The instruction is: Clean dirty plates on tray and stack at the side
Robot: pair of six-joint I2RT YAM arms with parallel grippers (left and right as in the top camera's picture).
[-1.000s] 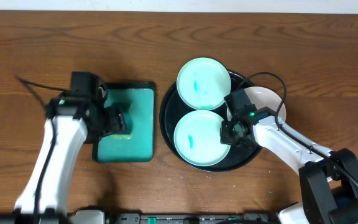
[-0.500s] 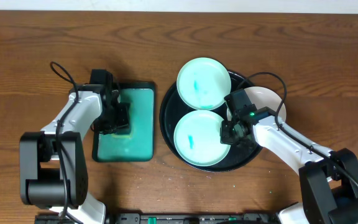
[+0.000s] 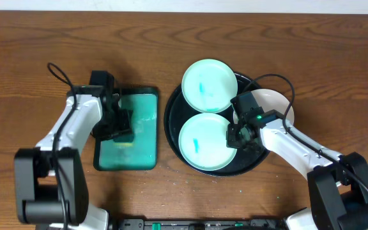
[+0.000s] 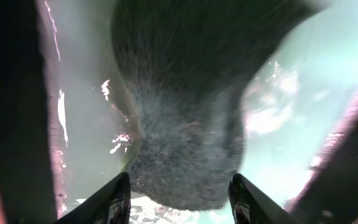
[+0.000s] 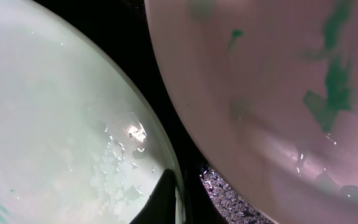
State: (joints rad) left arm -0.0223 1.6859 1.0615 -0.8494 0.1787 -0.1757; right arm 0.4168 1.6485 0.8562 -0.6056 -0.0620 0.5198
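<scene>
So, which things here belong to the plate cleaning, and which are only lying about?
For the job: far mint plate, near mint plate, white plate, black tray, teal basin, dark sponge.
Lying about: nothing I can see; only the wooden table.

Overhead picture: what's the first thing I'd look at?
Probably the large round glossy black tray right of centre, holding two pale mint-green round plates with teal smears and a white plate at its right edge. Left of it sits a teal rectangular basin, where the left gripper dips in.
</scene>
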